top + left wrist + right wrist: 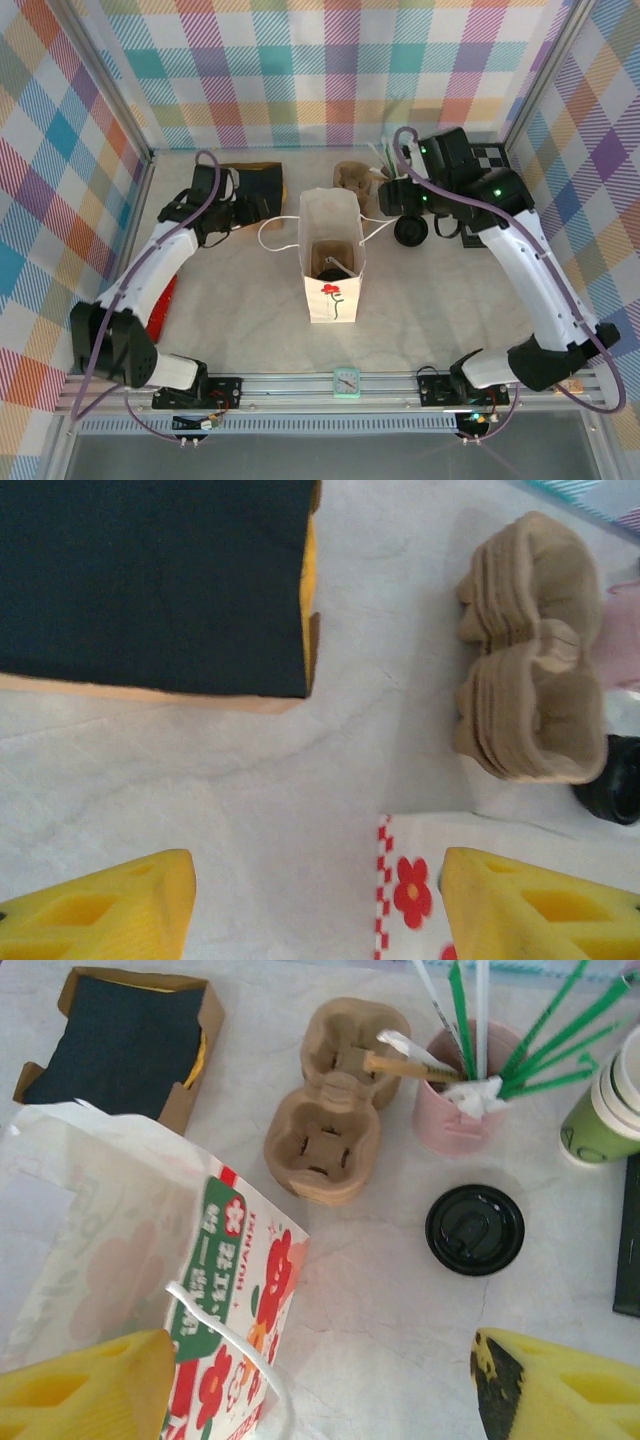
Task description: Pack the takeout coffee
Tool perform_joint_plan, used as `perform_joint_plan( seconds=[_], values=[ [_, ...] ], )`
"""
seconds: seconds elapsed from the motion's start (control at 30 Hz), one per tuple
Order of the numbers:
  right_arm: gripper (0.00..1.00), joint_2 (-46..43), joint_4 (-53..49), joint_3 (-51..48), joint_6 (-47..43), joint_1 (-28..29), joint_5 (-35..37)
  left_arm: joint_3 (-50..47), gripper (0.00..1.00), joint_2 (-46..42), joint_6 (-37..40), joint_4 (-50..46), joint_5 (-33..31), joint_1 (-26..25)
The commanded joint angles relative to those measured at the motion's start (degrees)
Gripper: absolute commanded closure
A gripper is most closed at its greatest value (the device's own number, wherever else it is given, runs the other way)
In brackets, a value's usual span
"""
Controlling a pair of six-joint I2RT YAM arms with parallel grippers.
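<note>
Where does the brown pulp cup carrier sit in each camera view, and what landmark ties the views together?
Top external: cup carrier at the table's back, just behind the white paper bag.
Left wrist: cup carrier at the right side, upper half.
Right wrist: cup carrier upper middle, left of the pink straw cup.
Shared landmark: the box with black contents, to the carrier's left in every view.

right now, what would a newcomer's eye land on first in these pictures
The tall white flower-printed paper bag standing open at the table's centre, between the two arms, draws the eye first. Right of it, a round black plastic lid lies on the table near a pink cup bristling with green and white straws.
</note>
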Motion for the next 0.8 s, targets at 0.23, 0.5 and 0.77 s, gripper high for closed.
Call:
perform_joint_plan(
  seconds=[0.23,0.5,0.77],
  values=[
    [0.22,-7.8,5.8,-12.2,4.0,-6.9,-5.8,13.6,0.37,16.3,3.9,-2.3,-5.3,-1.8],
    [0.23,-9.2,6.9,-16.7,4.1,-8.0,-7.0,27.4,0.41,29.7,8.0,-6.7,-11.7,-3.3],
    [0.24,-9.4,8.4,-19.8,4.5,-9.1,-8.2,43.0,0.44,43.4,11.5,-14.9,-16.5,-3.5]
  ],
)
